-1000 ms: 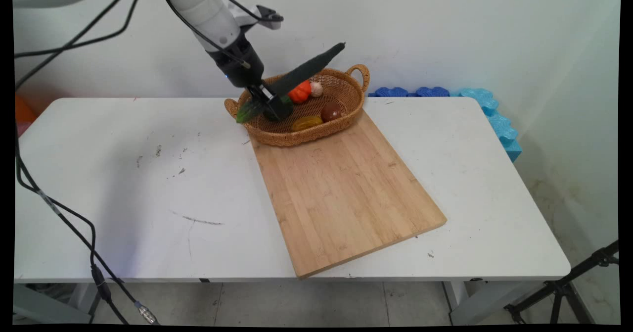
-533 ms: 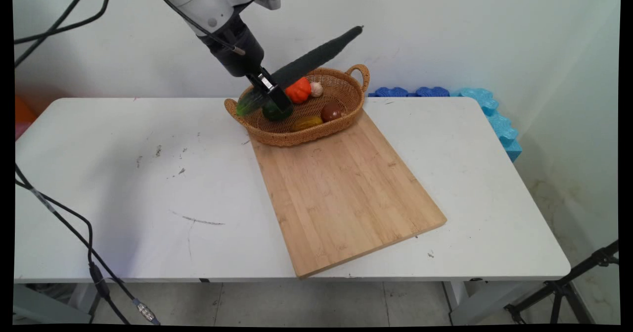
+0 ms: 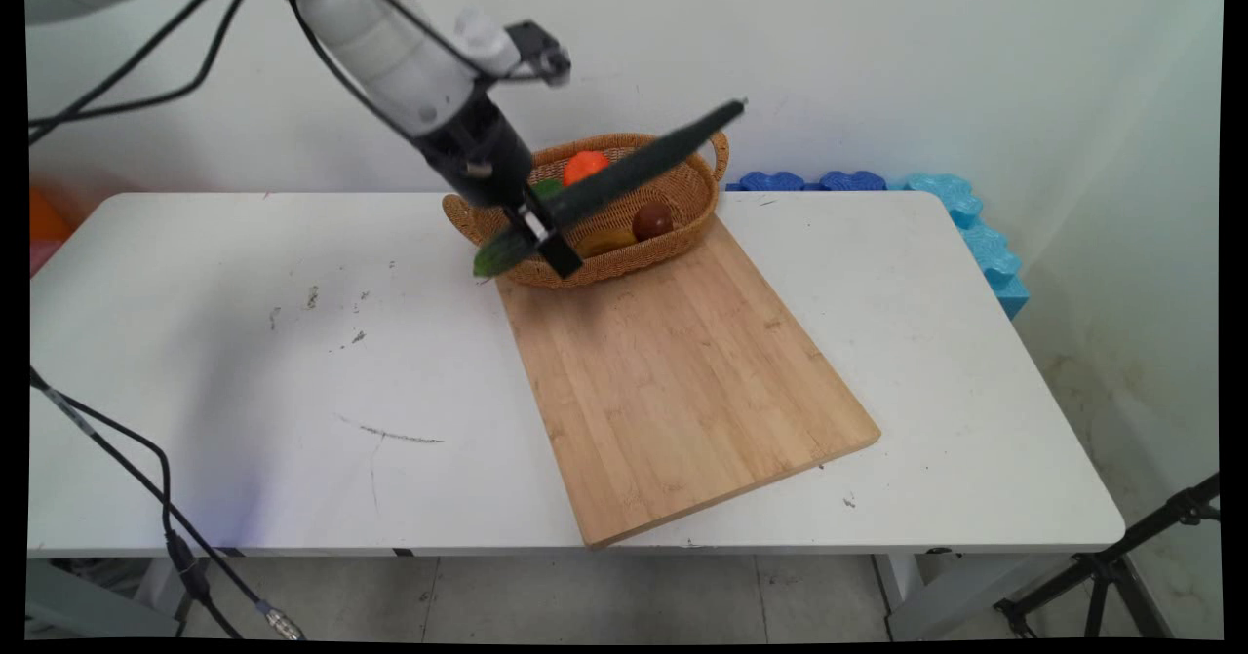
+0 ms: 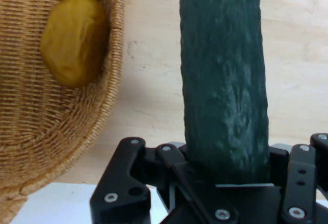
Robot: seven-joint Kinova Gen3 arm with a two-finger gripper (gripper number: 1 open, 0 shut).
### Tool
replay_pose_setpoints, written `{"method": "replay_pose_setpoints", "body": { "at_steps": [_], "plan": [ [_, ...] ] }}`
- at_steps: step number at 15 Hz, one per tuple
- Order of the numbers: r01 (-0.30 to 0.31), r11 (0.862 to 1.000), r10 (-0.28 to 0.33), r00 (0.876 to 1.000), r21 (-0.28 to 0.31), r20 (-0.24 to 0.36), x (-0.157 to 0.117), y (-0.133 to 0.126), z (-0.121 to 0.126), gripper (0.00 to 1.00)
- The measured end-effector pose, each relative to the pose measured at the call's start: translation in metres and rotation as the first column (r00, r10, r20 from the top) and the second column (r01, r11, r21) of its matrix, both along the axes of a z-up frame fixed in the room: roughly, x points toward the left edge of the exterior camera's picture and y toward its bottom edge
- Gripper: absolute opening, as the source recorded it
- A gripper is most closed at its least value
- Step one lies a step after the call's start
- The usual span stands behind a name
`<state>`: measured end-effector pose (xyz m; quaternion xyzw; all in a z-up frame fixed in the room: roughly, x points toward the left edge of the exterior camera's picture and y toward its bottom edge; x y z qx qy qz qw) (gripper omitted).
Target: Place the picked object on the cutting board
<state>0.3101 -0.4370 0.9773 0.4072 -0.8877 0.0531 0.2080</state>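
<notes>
- Cucumber [image 3: 624, 174]: the long dark green vegetable is clamped in the pincer [image 3: 541, 238] near its paler lower end, and it hangs in the air. Most of its length sticks out up and to the right of the pincer, slanting over the wicker basket [image 3: 682, 213]. The short end pokes out down and to the left.
- In the hand view the cucumber [image 4: 224, 75] rises straight out from between the fingers, which are closed on its sides. The basket wall [image 4: 77, 131] is off to one side of it, and the wooden cutting board [image 4: 148, 90] is below.
- Because the grip is far from the middle, the long free end could lever downward and the cucumber could twist or slide out between the pads. I judge that the main risk.
- The raised tip passes near the basket's far handle [image 3: 720, 152]. A swing of the wrist could knock it, tipping the basket or jarring the grip.
- The orange piece [image 3: 585, 165], the brown one [image 3: 651, 219] and the yellow one [image 3: 604, 241] lie in the basket just behind and right of the pincer. A low pass could drag the cucumber across them or catch the rim.
- The board [image 3: 682, 381] lies below and right of the pincer. If the cucumber comes down still tilted, one end could land first and it could roll off onto the white table [image 3: 244, 362].
</notes>
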Motion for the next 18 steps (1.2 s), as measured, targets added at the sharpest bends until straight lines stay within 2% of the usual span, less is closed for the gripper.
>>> {"method": "replay_pose_setpoints", "body": {
  "at_steps": [5,10,18],
  "plan": [
    [0.041,0.999,-0.039,0.997,-0.021,0.064,-0.018,0.013,-0.049,0.00],
    [0.044,0.998,-0.039,0.994,-0.048,0.102,-0.034,0.004,-0.089,0.00],
    [0.041,0.998,-0.034,0.991,-0.055,0.133,-0.053,-0.018,-0.116,0.00]
  ]
}}
